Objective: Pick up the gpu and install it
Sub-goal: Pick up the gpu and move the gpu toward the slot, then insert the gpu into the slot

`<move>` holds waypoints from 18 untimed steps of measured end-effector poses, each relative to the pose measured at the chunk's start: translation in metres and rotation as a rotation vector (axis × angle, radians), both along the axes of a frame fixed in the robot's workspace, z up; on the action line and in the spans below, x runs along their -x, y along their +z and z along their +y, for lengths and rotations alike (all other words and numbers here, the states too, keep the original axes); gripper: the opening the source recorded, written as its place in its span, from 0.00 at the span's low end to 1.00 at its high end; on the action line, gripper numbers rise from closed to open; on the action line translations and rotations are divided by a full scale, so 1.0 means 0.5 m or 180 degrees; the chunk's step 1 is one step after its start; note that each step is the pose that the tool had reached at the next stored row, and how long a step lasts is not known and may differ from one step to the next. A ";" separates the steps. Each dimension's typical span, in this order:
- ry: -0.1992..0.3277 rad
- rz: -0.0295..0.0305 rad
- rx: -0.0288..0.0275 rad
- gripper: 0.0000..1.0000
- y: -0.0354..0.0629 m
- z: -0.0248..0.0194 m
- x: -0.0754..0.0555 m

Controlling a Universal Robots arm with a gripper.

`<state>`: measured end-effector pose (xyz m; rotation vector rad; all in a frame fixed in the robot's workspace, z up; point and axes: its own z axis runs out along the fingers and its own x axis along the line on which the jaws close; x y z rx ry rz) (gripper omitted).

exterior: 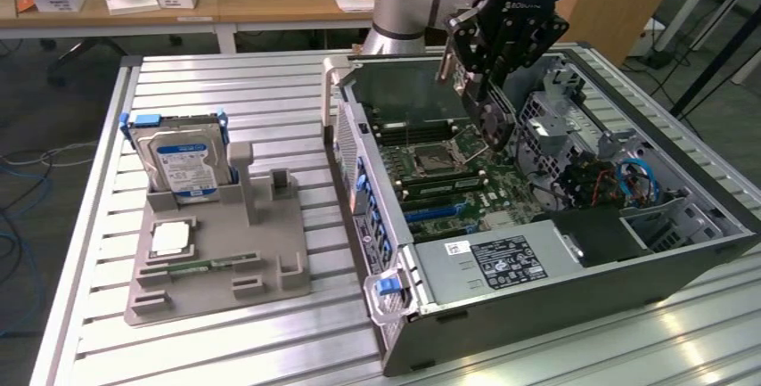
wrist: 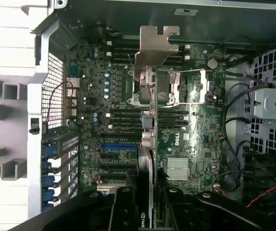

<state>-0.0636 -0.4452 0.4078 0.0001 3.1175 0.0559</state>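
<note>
Claw (wrist: 147, 214) is clamped on the gpu (wrist: 155, 48), a finger on each flat face. The card hangs over the motherboard (wrist: 195, 130) in the open tower case (exterior: 571, 261), with its silvery bracket end sticking out to one side of the claw. Looks clear of the motherboard. The hard drive (exterior: 184, 159) stands in a grey holder (exterior: 226, 270) on the bench (exterior: 95, 252), well apart from the motherboard.
</note>
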 end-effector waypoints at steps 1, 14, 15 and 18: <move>0.0002 0.0000 0.0000 0.26 0.000 0.0000 -0.003; 0.0014 0.0000 0.0000 0.26 0.000 0.0000 -0.023; 0.0014 0.0000 0.0000 0.26 0.000 0.0000 -0.023; 0.0014 0.0000 0.0000 0.26 0.000 0.0000 -0.023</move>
